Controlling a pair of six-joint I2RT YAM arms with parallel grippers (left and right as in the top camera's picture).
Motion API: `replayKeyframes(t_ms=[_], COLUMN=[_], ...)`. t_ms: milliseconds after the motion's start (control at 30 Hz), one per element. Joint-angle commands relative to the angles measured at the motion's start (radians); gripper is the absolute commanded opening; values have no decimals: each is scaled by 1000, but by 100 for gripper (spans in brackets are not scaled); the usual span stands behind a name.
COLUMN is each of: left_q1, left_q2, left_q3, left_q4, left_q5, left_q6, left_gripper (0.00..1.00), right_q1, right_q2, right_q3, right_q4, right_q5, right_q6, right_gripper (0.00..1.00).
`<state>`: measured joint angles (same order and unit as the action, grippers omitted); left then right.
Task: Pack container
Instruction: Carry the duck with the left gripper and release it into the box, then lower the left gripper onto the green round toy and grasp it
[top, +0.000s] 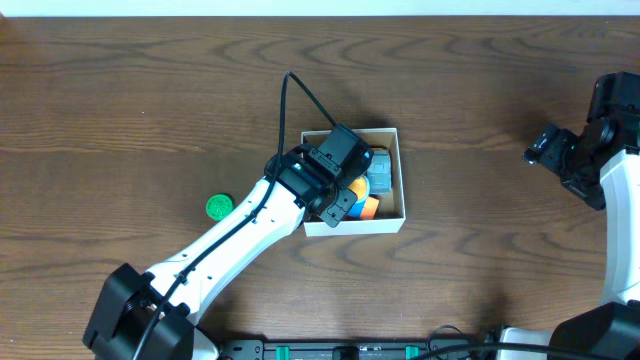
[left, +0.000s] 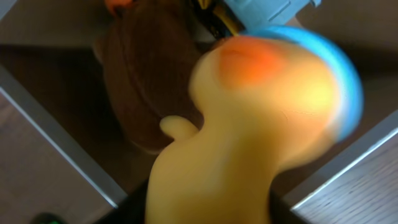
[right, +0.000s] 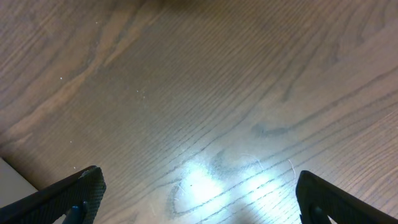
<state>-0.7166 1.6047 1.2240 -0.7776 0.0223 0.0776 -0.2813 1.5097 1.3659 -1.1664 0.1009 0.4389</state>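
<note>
The container (top: 392, 224) is a white square box with a brown inside, at mid-table. My left gripper (top: 338, 207) reaches into its front left part and is shut on a yellow toy (left: 249, 137) with an orange patch and a blue edge, which fills the left wrist view and hides the fingers. A brown toy (left: 149, 81) and a blue-grey toy (top: 381, 172) lie inside the box. The box walls (left: 62, 140) show on both sides of the toy. My right gripper (top: 540, 152) is open and empty over bare wood (right: 205, 199) at the far right.
A small green round thing (top: 219, 207) lies on the table to the left of the container, beside my left arm. The dark wooden table (top: 480, 80) extends all around the box.
</note>
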Motion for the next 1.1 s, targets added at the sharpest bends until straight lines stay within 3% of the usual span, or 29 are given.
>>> replayKeyframes(t_ms=[0, 67, 167, 433, 633, 767, 867, 1067], left_q1=[-3, -3, -3, -3, 11, 131, 273, 544], left_q2=[-2, -2, -2, -13, -127, -288, -372, -350], left_q3=[7, 7, 7, 7, 7, 7, 7, -17], left_q4=[3, 2, 2, 0, -37, -59, -59, -106], left_q5=[-5, -5, -5, -14, -278, -308, -286, -161], left_q6=[0, 0, 0, 1, -15, -100, -193, -345], left_gripper=[61, 69, 73, 70, 71, 90, 99, 100], right_q1=[1, 1, 1, 1, 1, 1, 1, 1], right_q2=[-10, -10, -10, -10, -10, -10, -10, -10], right_q3=[-1, -1, -1, -1, -1, -1, -1, -1], right_q4=[-1, -1, -2, -4, -3, -2, -1, -1], right_q5=[-1, -1, -1, -1, -1, -1, -1, -5], right_q6=[-10, -10, -10, -18, -18, -18, -18, -18], right_gripper=[99, 99, 99, 99, 99, 99, 99, 99])
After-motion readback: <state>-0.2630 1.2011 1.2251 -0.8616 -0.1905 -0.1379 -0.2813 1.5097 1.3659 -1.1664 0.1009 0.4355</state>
